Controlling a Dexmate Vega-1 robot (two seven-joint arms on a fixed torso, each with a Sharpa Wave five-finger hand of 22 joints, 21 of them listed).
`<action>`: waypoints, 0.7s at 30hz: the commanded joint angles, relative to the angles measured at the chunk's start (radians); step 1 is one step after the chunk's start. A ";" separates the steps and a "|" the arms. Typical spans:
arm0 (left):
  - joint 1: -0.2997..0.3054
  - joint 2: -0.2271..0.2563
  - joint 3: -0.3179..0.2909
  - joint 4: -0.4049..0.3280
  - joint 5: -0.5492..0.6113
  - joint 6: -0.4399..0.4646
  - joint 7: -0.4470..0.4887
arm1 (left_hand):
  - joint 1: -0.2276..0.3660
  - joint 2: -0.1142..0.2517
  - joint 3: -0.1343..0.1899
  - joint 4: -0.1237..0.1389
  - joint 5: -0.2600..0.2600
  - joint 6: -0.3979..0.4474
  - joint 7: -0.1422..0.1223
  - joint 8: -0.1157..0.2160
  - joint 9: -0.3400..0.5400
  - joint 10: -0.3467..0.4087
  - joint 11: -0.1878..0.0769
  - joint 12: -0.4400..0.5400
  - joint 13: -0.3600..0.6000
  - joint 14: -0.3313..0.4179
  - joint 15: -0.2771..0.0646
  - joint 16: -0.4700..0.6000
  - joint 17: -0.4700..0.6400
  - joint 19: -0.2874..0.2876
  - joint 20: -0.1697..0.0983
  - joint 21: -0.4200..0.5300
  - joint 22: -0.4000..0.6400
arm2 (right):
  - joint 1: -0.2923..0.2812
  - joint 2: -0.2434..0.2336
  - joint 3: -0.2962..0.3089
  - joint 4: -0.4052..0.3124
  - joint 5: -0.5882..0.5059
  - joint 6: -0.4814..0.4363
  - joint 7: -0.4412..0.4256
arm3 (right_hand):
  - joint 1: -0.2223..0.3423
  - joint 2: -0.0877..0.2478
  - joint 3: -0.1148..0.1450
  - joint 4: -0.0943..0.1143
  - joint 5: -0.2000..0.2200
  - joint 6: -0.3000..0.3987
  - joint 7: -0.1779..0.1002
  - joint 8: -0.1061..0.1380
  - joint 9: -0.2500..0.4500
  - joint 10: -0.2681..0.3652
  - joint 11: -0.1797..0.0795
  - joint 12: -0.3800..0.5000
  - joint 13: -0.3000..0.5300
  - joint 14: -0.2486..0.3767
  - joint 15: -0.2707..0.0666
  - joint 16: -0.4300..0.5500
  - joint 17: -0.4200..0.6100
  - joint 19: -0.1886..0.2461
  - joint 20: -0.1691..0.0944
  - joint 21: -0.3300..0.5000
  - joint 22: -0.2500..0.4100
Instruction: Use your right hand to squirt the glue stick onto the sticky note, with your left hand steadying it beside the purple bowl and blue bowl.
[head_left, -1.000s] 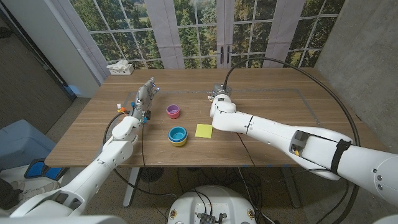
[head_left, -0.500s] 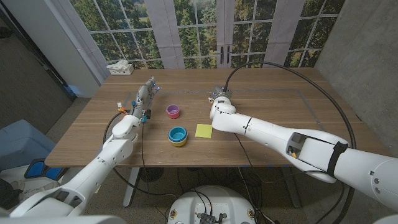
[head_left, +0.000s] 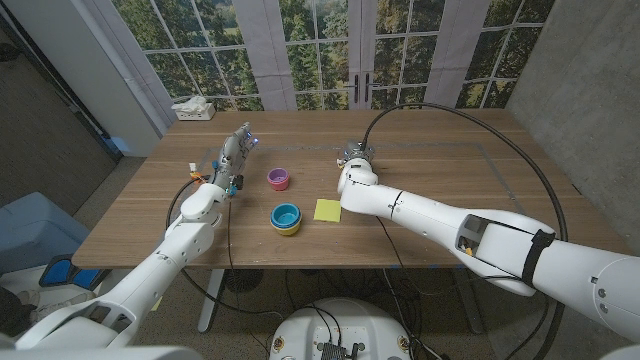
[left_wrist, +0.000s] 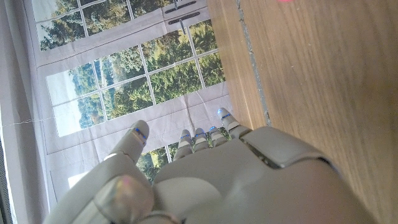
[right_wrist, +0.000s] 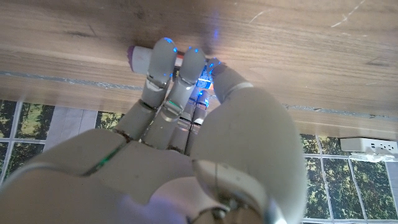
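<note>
A matt, grained wooden table (head_left: 410, 185) is seen under smooth, glossy plastic shells on the left hand (left_wrist: 205, 180) and right hand (right_wrist: 186, 143), while the purple bowl (head_left: 278, 179), blue bowl (head_left: 286, 217) and paper-like sticky note (head_left: 327, 210) appear smooth, possibly plastic.

L robot hand (left_wrist: 249, 180), fingers apart

Bright indoor light, soft shadows, wide-angle distortion
</note>
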 joint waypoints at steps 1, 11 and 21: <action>0.006 0.005 0.001 -0.017 0.004 0.008 0.009 | 0.009 0.050 -0.004 -0.005 -0.001 0.005 -0.001 0.001 0.005 -0.006 -0.002 0.002 0.003 -0.010 -0.036 -0.002 0.001 0.004 -0.044 -0.004 0.005 | -0.003 0.020 0.004 0.055 0.008 0.022 -0.013 | -0.007 0.023 0.002 0.004 0.005 0.017 -0.002 -0.003 0.003 0.017 -0.002 0.008 0.008 -0.024 0.001 -0.074 -0.064 -0.002 -0.096 -0.005 0.000; 0.006 0.006 -0.001 -0.017 0.004 0.007 0.010 | 0.010 0.050 -0.005 -0.006 -0.001 0.005 -0.001 0.001 0.005 -0.007 -0.003 0.002 0.003 -0.010 -0.037 -0.002 0.001 0.006 -0.044 -0.008 0.005 | 0.012 0.040 -0.006 0.100 0.022 0.023 0.013 | -0.022 0.041 0.008 -0.005 0.007 0.072 0.014 0.000 0.004 0.078 0.013 0.028 0.019 -0.099 0.006 -0.292 -0.267 0.017 -0.102 -0.032 -0.001; 0.000 0.008 -0.001 -0.009 0.000 0.008 -0.002 | 0.010 0.049 -0.007 -0.009 -0.001 0.004 -0.001 0.000 0.005 -0.007 -0.001 0.003 0.003 -0.009 -0.037 -0.002 0.000 0.008 -0.044 -0.013 0.005 | 0.036 0.064 -0.022 0.161 0.034 0.025 0.041 | -0.007 0.014 0.012 -0.016 0.007 0.111 0.023 0.007 0.008 0.132 0.023 0.051 0.037 -0.152 -0.004 -0.379 -0.344 -0.012 -0.098 -0.065 -0.007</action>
